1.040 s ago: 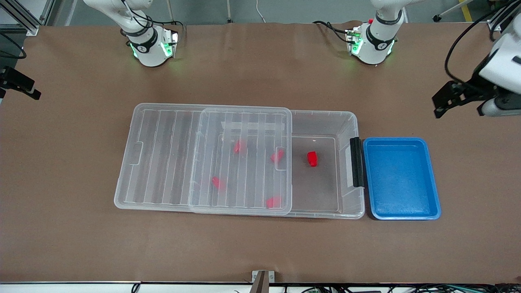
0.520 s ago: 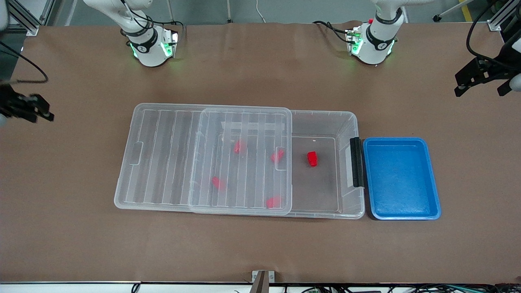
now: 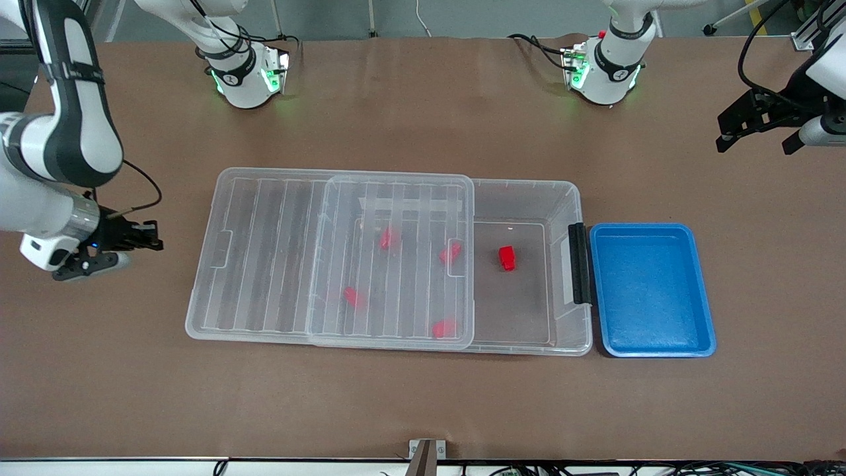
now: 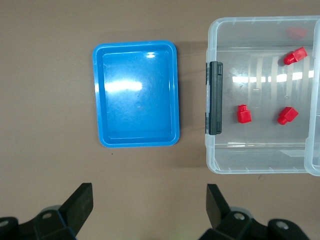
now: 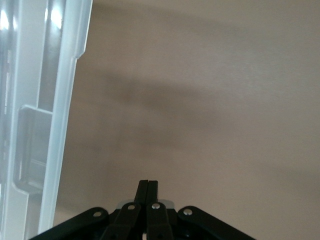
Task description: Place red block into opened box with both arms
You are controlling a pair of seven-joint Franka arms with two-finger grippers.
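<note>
Clear ribbed plastic forms the lid, slid toward the right arm's end of the opened box; it veils four red blocks to blurs, leaving one red block plain on the uncovered floor, its long axis running nearer-to-farther from the front camera. Right gripper, fingers pressed together and empty, sits beside the lid's end; left gripper, fingers spread, hangs over bare table near the blue tray, its arm cut off.

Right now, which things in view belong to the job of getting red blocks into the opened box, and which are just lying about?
Part of the job:
- red block
- opened box
- ribbed lid, slid partway off
- left claw, open
- right claw, shut, empty

Just lying about:
- blue tray
</note>
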